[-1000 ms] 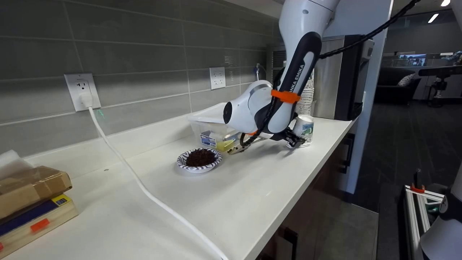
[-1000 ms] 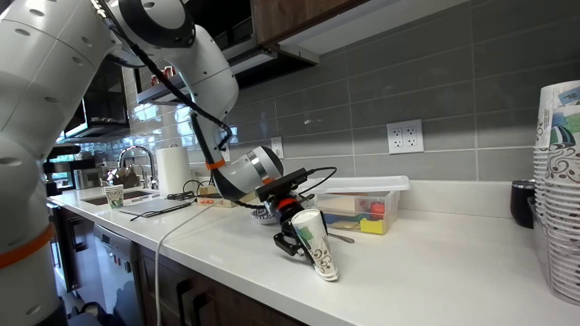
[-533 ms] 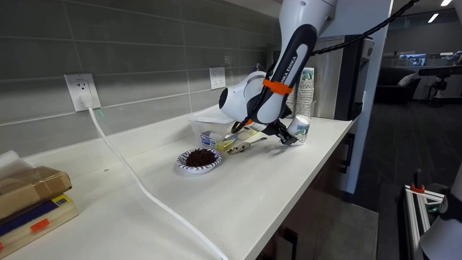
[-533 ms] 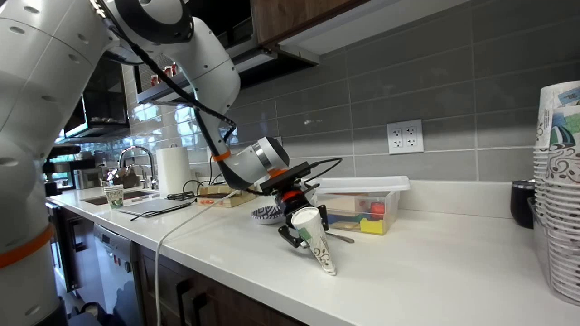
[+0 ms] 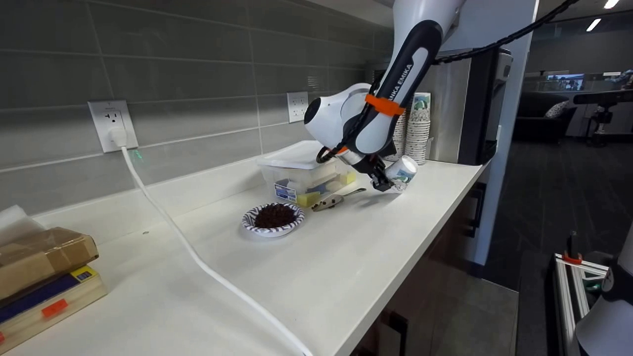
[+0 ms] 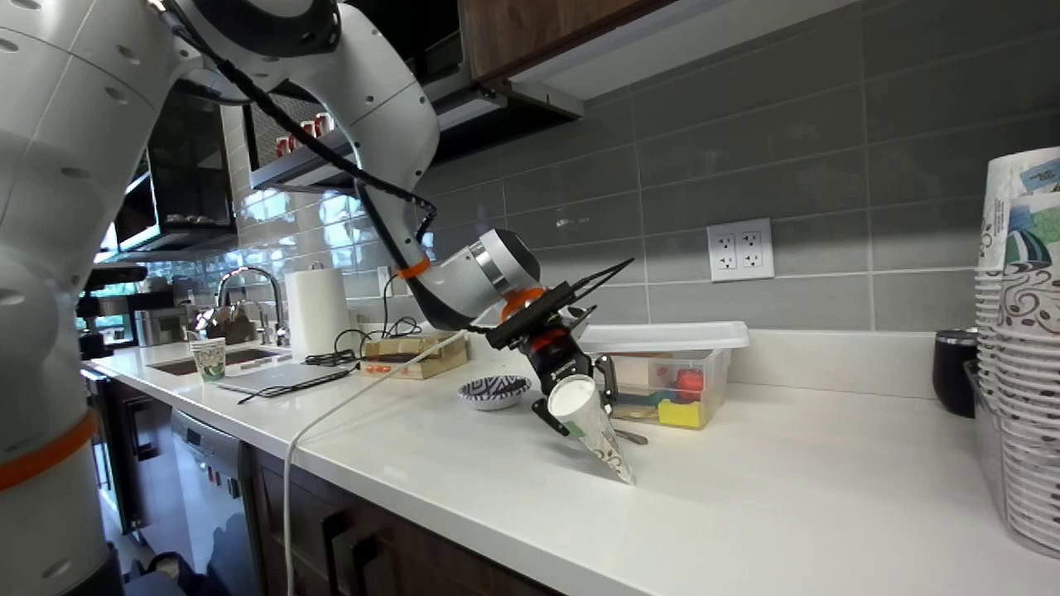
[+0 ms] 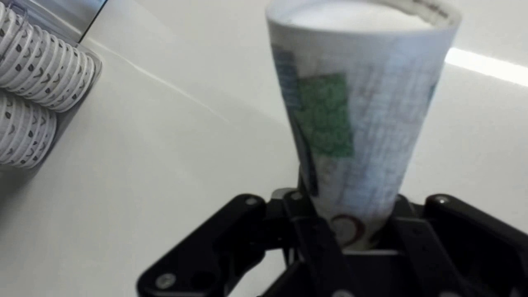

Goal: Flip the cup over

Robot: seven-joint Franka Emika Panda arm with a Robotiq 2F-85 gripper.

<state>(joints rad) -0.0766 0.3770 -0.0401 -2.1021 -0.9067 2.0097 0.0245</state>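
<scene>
The white printed cup [image 5: 402, 169] is tilted in the jaws of my gripper [image 5: 384, 184] above the counter. In an exterior view the cup [image 6: 593, 424] shows a round white end facing up and out. Its lower end is squeezed narrow and points down and right, close to the counter; I cannot tell whether it touches. In the wrist view the cup [image 7: 363, 103] stands out from the gripper [image 7: 354, 208], whose two fingers press on its sides near the squeezed end. The round end has a raised rim.
Stacks of cups [image 5: 418, 133] stand beyond; they also show in the wrist view [image 7: 45, 70]. A lidded plastic box [image 5: 296, 165], a patterned bowl [image 5: 249, 230] with dark contents and a scoop [image 5: 330, 201] are nearby. A black tumbler [image 6: 955, 372] stands by the wall.
The gripper and cup have shifted along the counter toward the back wall and rise slightly. The cup leans over more, its round end tipping outward. The grip closes further.
</scene>
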